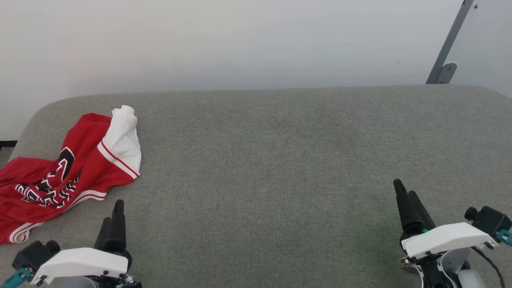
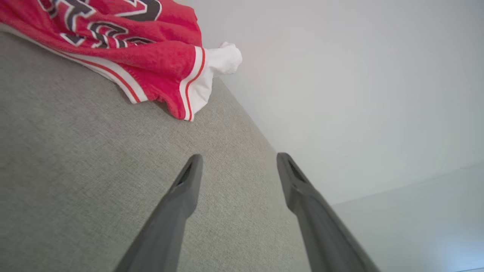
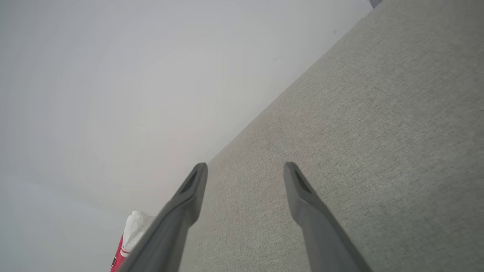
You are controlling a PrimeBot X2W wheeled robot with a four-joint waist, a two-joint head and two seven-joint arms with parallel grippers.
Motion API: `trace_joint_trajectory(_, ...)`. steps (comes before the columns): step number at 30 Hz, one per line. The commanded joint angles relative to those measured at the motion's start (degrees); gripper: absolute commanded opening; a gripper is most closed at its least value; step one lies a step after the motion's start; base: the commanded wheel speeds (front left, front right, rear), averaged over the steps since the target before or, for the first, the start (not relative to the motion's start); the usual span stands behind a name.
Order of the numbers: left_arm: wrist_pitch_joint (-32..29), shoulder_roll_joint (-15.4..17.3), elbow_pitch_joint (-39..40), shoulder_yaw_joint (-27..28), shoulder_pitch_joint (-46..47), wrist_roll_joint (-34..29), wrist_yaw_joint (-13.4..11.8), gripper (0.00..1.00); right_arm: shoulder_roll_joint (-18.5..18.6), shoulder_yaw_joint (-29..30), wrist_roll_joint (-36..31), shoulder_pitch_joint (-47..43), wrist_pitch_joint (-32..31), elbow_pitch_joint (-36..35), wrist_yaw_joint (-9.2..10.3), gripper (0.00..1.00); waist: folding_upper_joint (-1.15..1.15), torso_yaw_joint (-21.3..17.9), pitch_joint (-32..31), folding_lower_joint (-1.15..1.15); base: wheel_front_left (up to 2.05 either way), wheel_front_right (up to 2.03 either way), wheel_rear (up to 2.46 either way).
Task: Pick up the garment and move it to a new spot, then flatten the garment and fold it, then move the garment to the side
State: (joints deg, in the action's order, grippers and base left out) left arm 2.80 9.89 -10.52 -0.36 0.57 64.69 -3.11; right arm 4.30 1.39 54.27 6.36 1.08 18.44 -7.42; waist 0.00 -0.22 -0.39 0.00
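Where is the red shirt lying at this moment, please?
In the head view the garment lies crumpled at the left edge of the grey padded surface, just ahead of the open left gripper and not touching it.

Red shirt: black white-edged lettering across the front, crumpled into folds, no whole word readable. Above it is one big black character, half hidden by a fold; probably a digit, cannot tell which. Left wrist view: same lettering cut off at the top edge, unreadable. Nothing else legible.
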Motion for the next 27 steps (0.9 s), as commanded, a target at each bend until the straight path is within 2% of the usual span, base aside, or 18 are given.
trace_joint_trajectory(1, 0.8, 1.0, 1.1, -0.2, 0.0, -2.3, -0.4, 1.0, 0.2, -0.1, -2.6, 1.4, 0.8, -0.6, -0.07, 1.0, 0.0, 0.0, 0.0, 0.0, 0.0, 0.0, 0.0)
trace_joint_trajectory(27, 5.2, 2.0, 2.8, 0.5, -2.5, -19.2, 2.0, 1.0, 0.3, -0.8, -20.7, 2.1, 4.9, 0.1, -0.08, 1.0, 0.0, -0.1, -0.4, 0.0, 0.0, 0.0, 0.0)
